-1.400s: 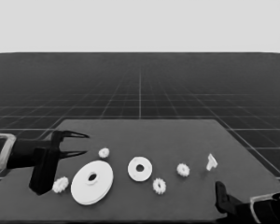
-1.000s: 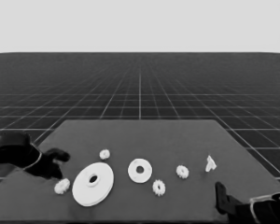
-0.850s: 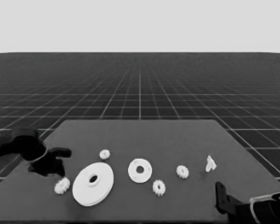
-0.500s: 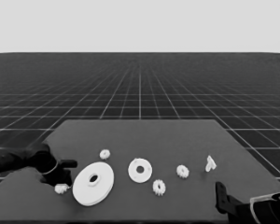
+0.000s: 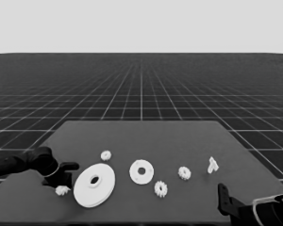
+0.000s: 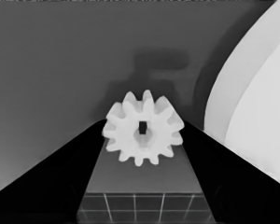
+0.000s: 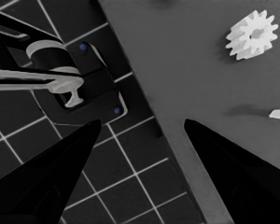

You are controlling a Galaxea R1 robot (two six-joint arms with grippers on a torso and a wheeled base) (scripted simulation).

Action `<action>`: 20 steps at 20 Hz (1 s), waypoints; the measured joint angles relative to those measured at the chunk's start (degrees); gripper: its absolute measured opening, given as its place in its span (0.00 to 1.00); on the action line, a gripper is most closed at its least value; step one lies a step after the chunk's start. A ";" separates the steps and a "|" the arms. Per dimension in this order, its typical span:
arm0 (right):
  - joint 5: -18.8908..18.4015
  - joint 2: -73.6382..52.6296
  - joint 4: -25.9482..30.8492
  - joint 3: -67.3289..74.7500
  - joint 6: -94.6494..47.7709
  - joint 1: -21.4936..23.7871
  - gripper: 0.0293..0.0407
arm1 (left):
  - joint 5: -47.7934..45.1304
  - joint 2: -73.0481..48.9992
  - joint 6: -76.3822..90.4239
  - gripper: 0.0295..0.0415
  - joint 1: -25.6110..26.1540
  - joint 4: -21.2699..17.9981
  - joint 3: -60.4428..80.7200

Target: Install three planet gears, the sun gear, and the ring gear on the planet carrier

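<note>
At the head view's lower left, the left gripper [image 6: 142,133] straddles a planet gear [image 6: 143,127], fingers closed on it, apparently about to lift it toward the smaller round part [image 5: 141,172].

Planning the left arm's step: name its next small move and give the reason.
Probably lift the small gear with the left gripper. The gear lies between the closed fingers beside the larger round part, on the table, already clamped. The right gripper is parked at the table's corner.

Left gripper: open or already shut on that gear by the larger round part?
Shut. The left gripper straddles the gear, its fingers on either side, touching it.
</note>
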 joint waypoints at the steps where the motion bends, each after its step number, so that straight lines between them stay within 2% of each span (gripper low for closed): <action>1: 0.00 0.00 0.00 0.00 0.00 0.00 0.81 | 0.00 0.00 0.00 0.14 0.00 0.00 0.00; 6: 0.00 0.00 0.00 0.00 0.00 0.00 0.81 | 0.00 0.00 0.00 0.14 0.00 0.00 -0.01; 8: 0.00 0.00 0.00 0.00 0.00 0.00 0.81 | 6.10 -3.65 -0.83 0.14 -8.26 -6.08 6.30; 9: 0.00 0.00 0.00 0.00 0.00 0.00 0.81 | 7.46 -4.17 -0.86 0.14 -10.49 -7.72 7.12; 12: 0.00 0.00 0.00 0.00 0.00 0.00 0.81 | 9.03 -4.58 -0.84 0.14 -13.04 -9.69 7.73; 16: 0.00 0.00 0.00 0.00 0.00 0.00 0.81 | 9.39 -4.63 -0.83 0.14 -13.58 -10.14 7.80; 17: 0.00 0.00 0.00 0.00 0.00 0.00 0.81 | 14.45 4.72 -25.84 0.14 -14.21 -6.97 15.83; 18: 0.00 0.00 0.00 0.00 0.00 0.00 0.81 | 17.83 23.49 -39.62 0.14 -14.60 -7.14 15.00; 19: 0.00 0.00 0.00 0.00 0.00 0.00 0.81 | 18.34 35.83 -42.52 0.14 -14.74 -7.88 7.93; 20: 0.00 0.00 0.00 0.00 0.00 0.00 0.81 | 18.04 42.59 -41.76 0.14 -14.80 -8.26 1.48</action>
